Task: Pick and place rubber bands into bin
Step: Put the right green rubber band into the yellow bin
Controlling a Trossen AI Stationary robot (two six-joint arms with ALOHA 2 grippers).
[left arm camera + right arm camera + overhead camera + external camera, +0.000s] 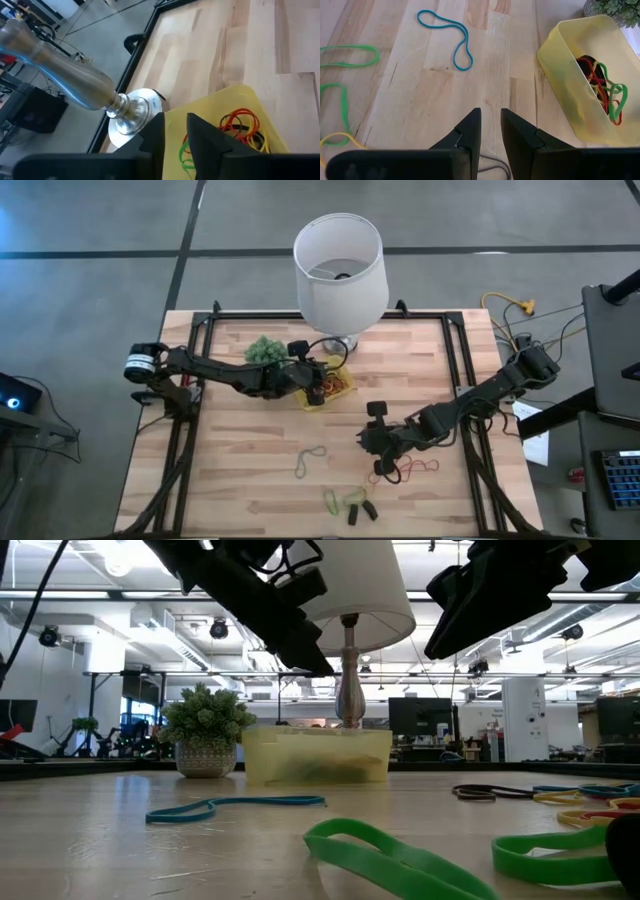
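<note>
Pale wooden planks make up the bench [250,450], framed by dark rails, with grey floor around it and a bright open workshop showing behind it in the low view. Near the far edge stands a white lamp [340,270], taken here as the landmark. Just in front of its metal base lies the bin [345,392], a small shallow yellow tray with translucent walls, holding a tangle of red, orange, yellow and green rubber bands [600,80]. Beside the bin, on the lamp's left, sits a fuzzy green plant [265,350].

Loose bands lie farther from the lamp, toward the near edge. A blue band [447,37] lies in a long narrow loop pinched at the middle, its long axis running slantwise from the near-left toward the lamp. Two green bands [342,500] lie flat at the near edge, and red and yellow bands [420,468] lie just right of them. Small dark stubby pieces [362,510] rest by the green ones.

The left pincer [175,130] hangs over the bin just in front of the lamp base, its fingers a narrow gap apart with nothing between them. The right pincer [490,125] hovers over a dark band nearer the front, fingers likewise slightly parted and empty.
</note>
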